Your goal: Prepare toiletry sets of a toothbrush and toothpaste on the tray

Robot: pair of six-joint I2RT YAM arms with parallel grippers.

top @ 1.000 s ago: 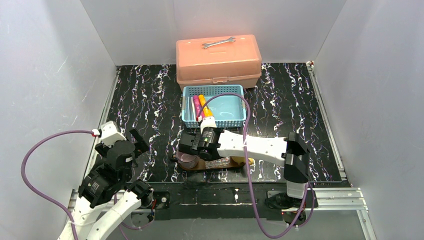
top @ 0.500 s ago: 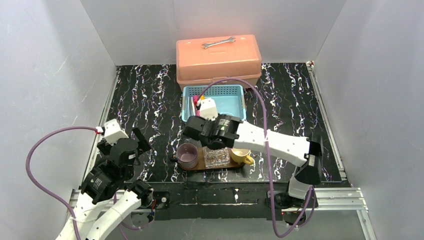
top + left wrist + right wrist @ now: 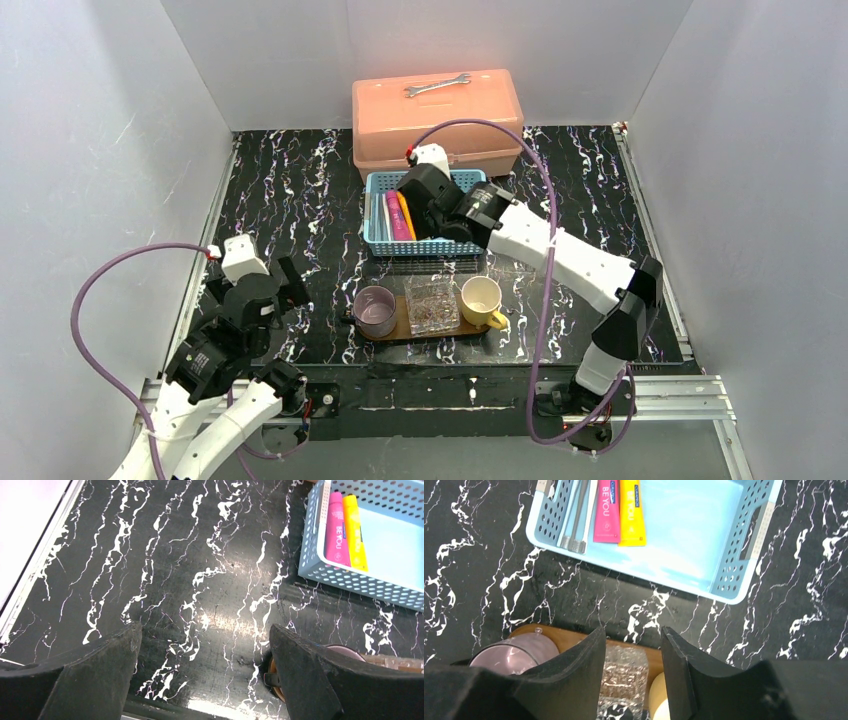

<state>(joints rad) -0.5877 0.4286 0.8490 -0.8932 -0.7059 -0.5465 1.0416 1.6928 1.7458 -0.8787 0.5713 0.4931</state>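
Note:
The magenta-pink toothpaste [image 3: 608,510] and the yellow toothpaste [image 3: 631,512] lie side by side in the left part of the light-blue basket [image 3: 734,555]. Slim pale toothbrushes [image 3: 576,515] lie to their left. In the top view the tubes [image 3: 398,215] and brushes [image 3: 378,215] show beside my right gripper [image 3: 437,222]. That gripper [image 3: 633,632] is open and empty, raised above the basket's near side. The dark-brown tray [image 3: 400,328] lies near the front. My left gripper [image 3: 205,630] is open and empty over bare table left of the tray [image 3: 275,680].
On the tray stand a purple cup [image 3: 375,310], a clear glass [image 3: 432,305] and a yellow cup [image 3: 482,300]. An orange toolbox [image 3: 437,125] with a steel wrench [image 3: 437,86] on its lid stands behind the basket. White walls close in three sides.
My right gripper has lifted from low over the tray and swung back above the basket, uncovering the cups. My left arm has shifted slightly to the right.

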